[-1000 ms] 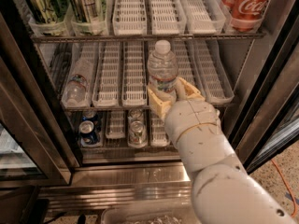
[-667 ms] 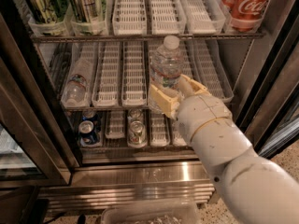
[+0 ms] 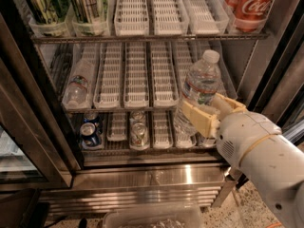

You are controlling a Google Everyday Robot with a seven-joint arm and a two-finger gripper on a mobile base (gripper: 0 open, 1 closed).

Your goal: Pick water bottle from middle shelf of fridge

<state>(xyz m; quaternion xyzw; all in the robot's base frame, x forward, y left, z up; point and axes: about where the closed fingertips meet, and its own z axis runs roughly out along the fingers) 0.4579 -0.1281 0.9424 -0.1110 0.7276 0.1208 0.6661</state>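
The water bottle (image 3: 198,90) is clear ribbed plastic with a white cap and a label band. My gripper (image 3: 210,112) is shut on its lower body and holds it tilted, in front of the right end of the middle shelf (image 3: 137,75). The bottle is out of its lane tray, clear of the shelf front. The fridge (image 3: 142,170) stands open with its steel base below. My white arm (image 3: 266,160) enters from the lower right.
A second water bottle (image 3: 78,82) lies in the leftmost lane of the middle shelf. Red Coca-Cola cans (image 3: 249,4) and green cans (image 3: 45,4) stand on the top shelf. Several cans (image 3: 90,132) sit on the bottom shelf. A dark door frame (image 3: 275,70) stands at the right.
My gripper has pulled the water bottle out of the shelf and to the right, toward the camera. The bottle now tilts more.
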